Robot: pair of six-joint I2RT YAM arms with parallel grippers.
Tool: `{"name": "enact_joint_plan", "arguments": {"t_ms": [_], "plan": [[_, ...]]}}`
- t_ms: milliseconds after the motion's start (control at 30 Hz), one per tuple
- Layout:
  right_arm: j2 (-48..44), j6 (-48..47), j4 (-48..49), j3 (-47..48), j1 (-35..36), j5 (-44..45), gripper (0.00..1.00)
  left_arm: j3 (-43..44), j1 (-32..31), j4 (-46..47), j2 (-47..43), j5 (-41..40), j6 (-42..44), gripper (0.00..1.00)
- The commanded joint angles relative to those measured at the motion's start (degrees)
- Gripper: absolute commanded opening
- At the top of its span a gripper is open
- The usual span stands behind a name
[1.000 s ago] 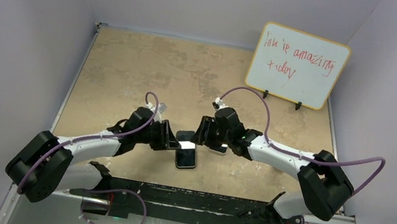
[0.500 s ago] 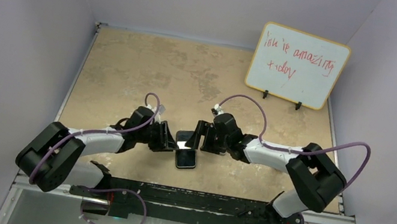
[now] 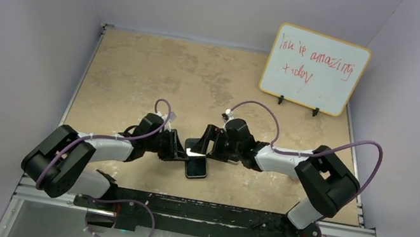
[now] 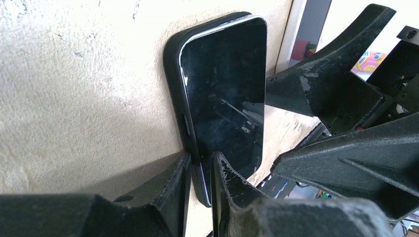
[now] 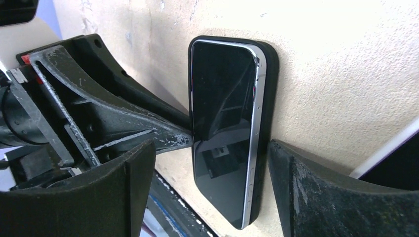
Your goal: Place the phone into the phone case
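Black phone (image 4: 225,98) only partly in case (image 4: 173,74).
Clamped on its edge by left gripper (image 4: 200,173); right gripper (image 5: 211,148) spread wide astride it.

The left gripper (image 3: 184,151) and right gripper (image 3: 205,149) crowd the phone case (image 3: 197,168) from both sides, leaving little room between them. Behind them the table (image 3: 157,71) lies open; the whiteboard (image 3: 314,69) blocks the far right corner.
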Motion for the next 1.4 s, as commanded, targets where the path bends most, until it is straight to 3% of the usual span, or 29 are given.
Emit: {"name": "enact_joint_plan", "arguments": {"t_ms": [0, 367, 700, 900, 1233, 1367], "plan": [[0.6, 4.6, 6.7, -0.9, -0.2, -7.5, 0.83, -0.3, 0.4, 2.4, 0.1, 0.6, 1.6, 0.22], [-1.4, 15.9, 32.6, -8.5, -2.8, -15.0, 0.81, -0.1, 0.4, -2.9, -2.8, -2.0, 4.6, 0.21], [1.4, 16.3, 36.2, -8.3, -2.9, -16.4, 0.79, 0.0, 0.4, -2.4, -2.4, -1.2, 4.5, 0.24], [1.7, 12.9, 31.2, -6.5, -2.8, -15.2, 0.75, 0.4, 0.3, -2.7, -2.4, -1.2, 4.6, 0.24], [3.3, 13.0, 33.1, -5.6, -2.9, -17.5, 0.53, 1.0, 0.3, -3.0, -2.2, -1.3, 4.7, 0.24], [3.6, 12.4, 32.5, -4.9, -2.8, -18.2, 0.51, 1.1, 0.3, -2.8, -2.3, -1.2, 4.6, 0.24]]}}
